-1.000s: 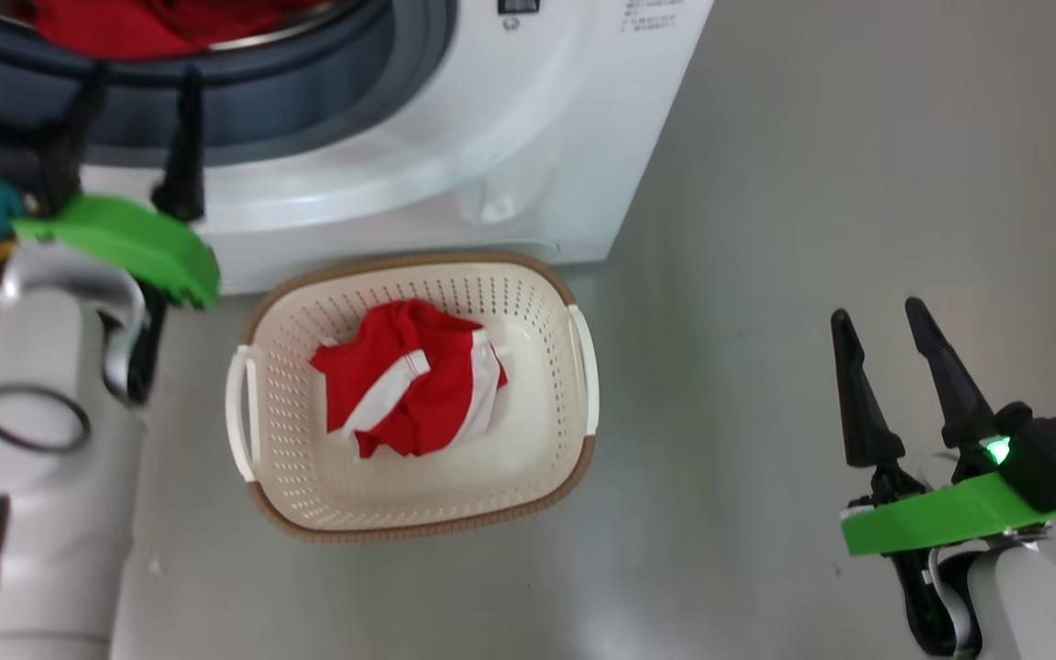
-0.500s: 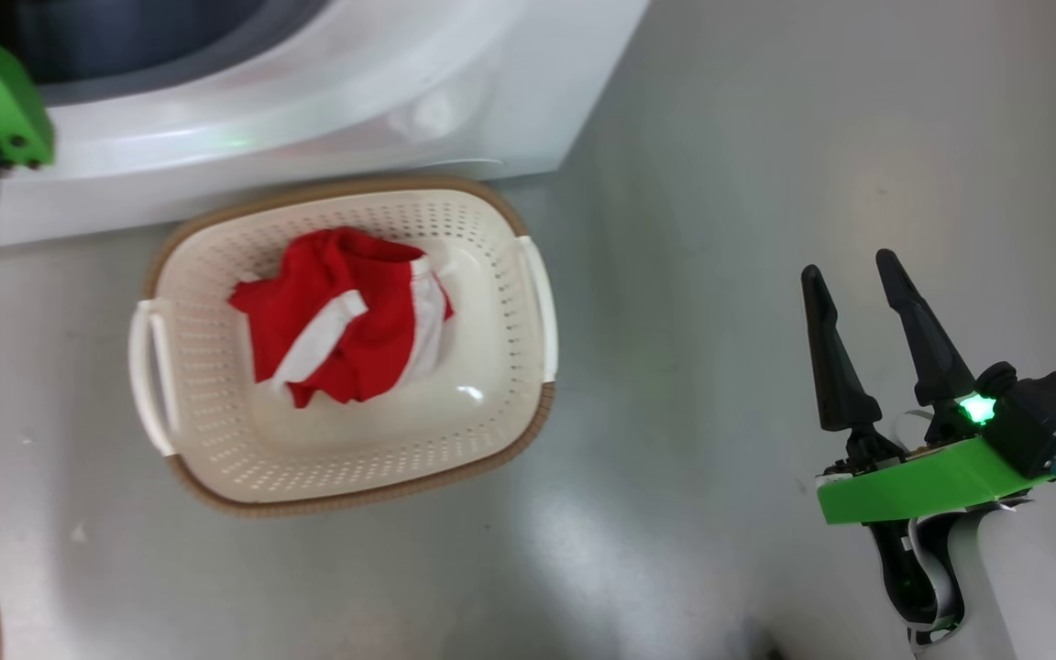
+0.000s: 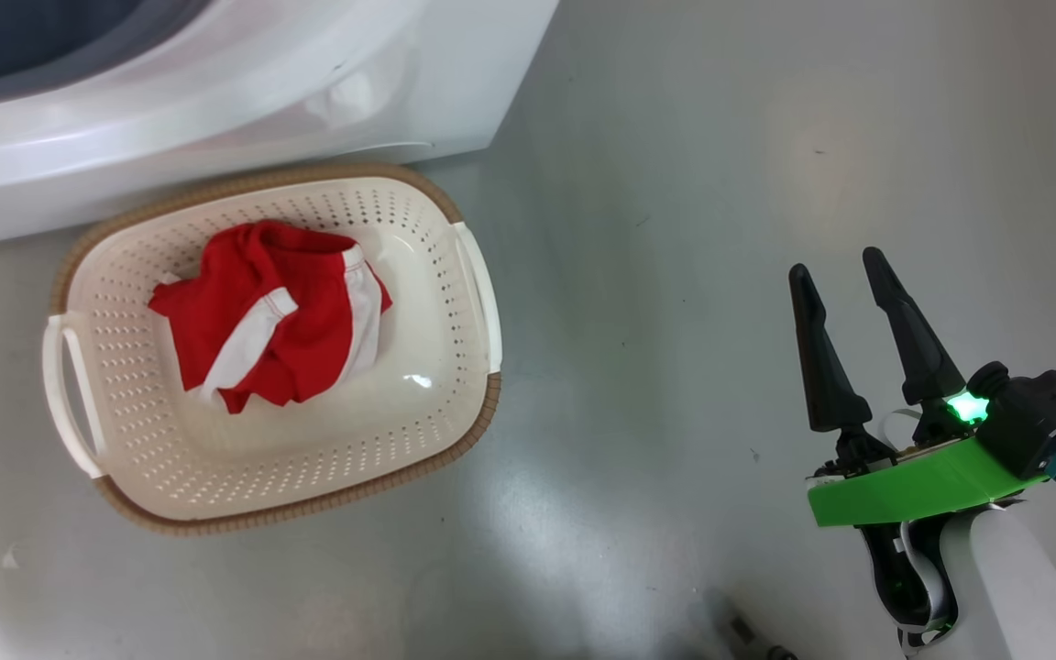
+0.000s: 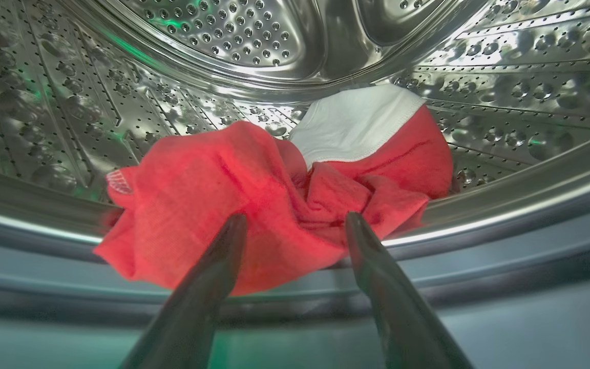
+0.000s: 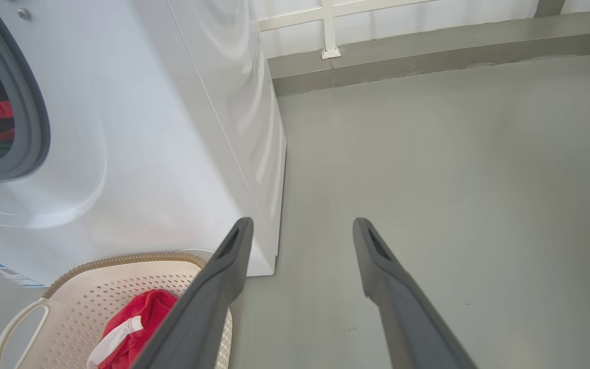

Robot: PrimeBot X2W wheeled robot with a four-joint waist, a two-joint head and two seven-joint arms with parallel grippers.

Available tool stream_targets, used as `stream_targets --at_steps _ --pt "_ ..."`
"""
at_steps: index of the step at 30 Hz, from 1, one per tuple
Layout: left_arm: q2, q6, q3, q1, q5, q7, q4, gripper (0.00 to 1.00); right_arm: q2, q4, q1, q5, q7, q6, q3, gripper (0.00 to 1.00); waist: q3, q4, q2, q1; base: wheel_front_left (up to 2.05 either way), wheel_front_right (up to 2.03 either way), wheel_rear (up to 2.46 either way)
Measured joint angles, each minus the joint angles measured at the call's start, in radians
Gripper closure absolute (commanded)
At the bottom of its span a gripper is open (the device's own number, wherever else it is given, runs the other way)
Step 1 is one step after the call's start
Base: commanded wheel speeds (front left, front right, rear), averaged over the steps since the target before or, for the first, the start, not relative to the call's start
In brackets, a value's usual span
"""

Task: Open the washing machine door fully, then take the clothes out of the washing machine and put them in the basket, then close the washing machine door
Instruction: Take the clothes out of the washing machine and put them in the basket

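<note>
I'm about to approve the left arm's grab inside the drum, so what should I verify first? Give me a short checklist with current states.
1. Left gripper open: ok, fingers spread apart.
2. Aim: ok, the drum garment, red with a white panel, lies bunched at the drum front lip, right ahead of the fingertips.
3. Fingers touching the cloth: cannot tell.
4. Basket in place: ok, on the floor in front of the washing machine.
5. Room in the basket: ok, the basket garment covers only part of the bottom.
6. Right gripper out of the way: ok, open, over the floor, right of the basket.
</note>
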Motion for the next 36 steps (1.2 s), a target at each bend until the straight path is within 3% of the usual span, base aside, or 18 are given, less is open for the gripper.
stream_targets --at_steps 2,3,4,5,6,14,23,36 --pt "0.004 0.005 -0.005 -0.006 0.002 0.002 0.005 0.00 0.000 -0.001 0.000 0.000 0.000 0.000 0.000 0.00 0.003 -0.004 0.0000 0.0000 0.00 0.00 0.00" --pt "0.007 0.006 -0.011 -0.008 0.005 0.002 0.008 0.08 0.000 -0.002 0.000 0.001 0.000 0.000 0.000 0.00 0.004 -0.005 -0.0001 0.0000 0.00 0.00 0.00" --pt "0.009 0.006 -0.015 -0.008 0.008 0.002 0.012 0.49 0.000 -0.002 0.000 0.001 0.000 0.000 0.000 0.00 0.005 -0.005 0.0000 0.0000 0.00 0.00 0.00" --pt "0.010 0.009 -0.020 -0.008 0.011 0.002 0.016 0.69 0.000 -0.002 0.000 0.001 0.000 0.000 0.000 0.00 0.005 -0.005 0.0000 0.0000 0.00 0.00 0.00" --pt "0.010 0.012 -0.022 -0.008 0.012 0.002 0.020 1.00 0.000 -0.003 0.000 0.001 0.000 0.000 0.000 0.00 0.004 -0.005 0.0000 0.0001 0.00 0.00 0.00" --pt "0.005 0.010 -0.048 -0.008 0.013 -0.046 0.026 1.00 0.000 -0.005 -0.006 0.001 0.000 0.000 -0.004 0.00 -0.002 0.008 0.0000 0.0000 0.00 0.00 0.00" --pt "-0.051 -0.050 -0.015 0.005 -0.057 -0.122 -0.040 1.00 0.000 -0.005 -0.010 -0.002 0.000 0.000 -0.026 0.00 -0.025 0.037 0.0000 0.0001 0.00 0.00 0.00" --pt "-0.148 -0.075 0.116 0.377 -0.129 -0.124 -0.576 1.00 -0.001 0.000 -0.008 -0.038 0.000 0.000 -0.065 0.00 -0.081 0.113 0.0000 0.0000 0.00 0.00 0.00"
